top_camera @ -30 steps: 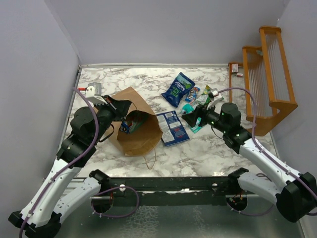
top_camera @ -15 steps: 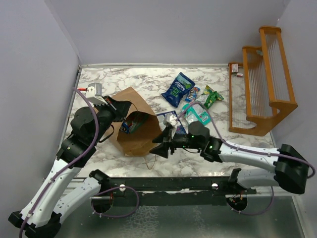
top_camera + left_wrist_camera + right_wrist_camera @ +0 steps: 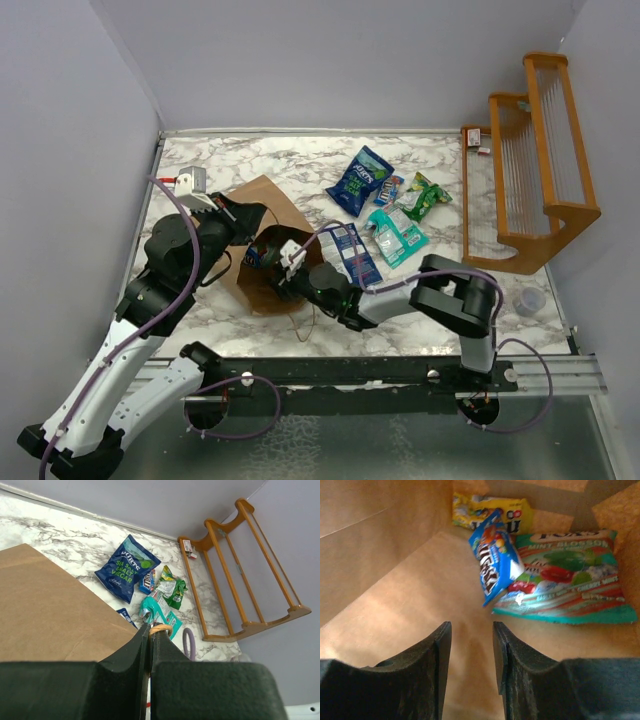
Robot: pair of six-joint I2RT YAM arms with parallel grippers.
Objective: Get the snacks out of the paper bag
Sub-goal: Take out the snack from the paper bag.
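Observation:
The brown paper bag [image 3: 262, 205] lies on its side, mouth facing the near right. My left gripper [image 3: 245, 218] is shut on the bag's twisted paper handle [image 3: 161, 628]. My right gripper [image 3: 283, 272] is open and empty inside the bag's mouth [image 3: 472, 645]. Ahead of it, inside the bag, lie a yellow packet [image 3: 490, 511], a blue packet [image 3: 495, 555] and a teal-green mint packet [image 3: 570, 587]. Outside the bag on the table lie a dark blue bag [image 3: 362, 180], a small blue packet [image 3: 389, 190], a green packet [image 3: 425, 195], a teal packet [image 3: 397, 232] and a blue-white packet [image 3: 350, 255].
An orange wooden rack [image 3: 530, 160] stands at the far right against the wall. A clear plastic cup [image 3: 527, 302] sits near the right edge. Grey walls close in the table on the left, back and right.
My right arm has swung from beside the teal packet leftward across the table, and its gripper is now inside the bag's mouth. The left gripper has kept still on the handle.

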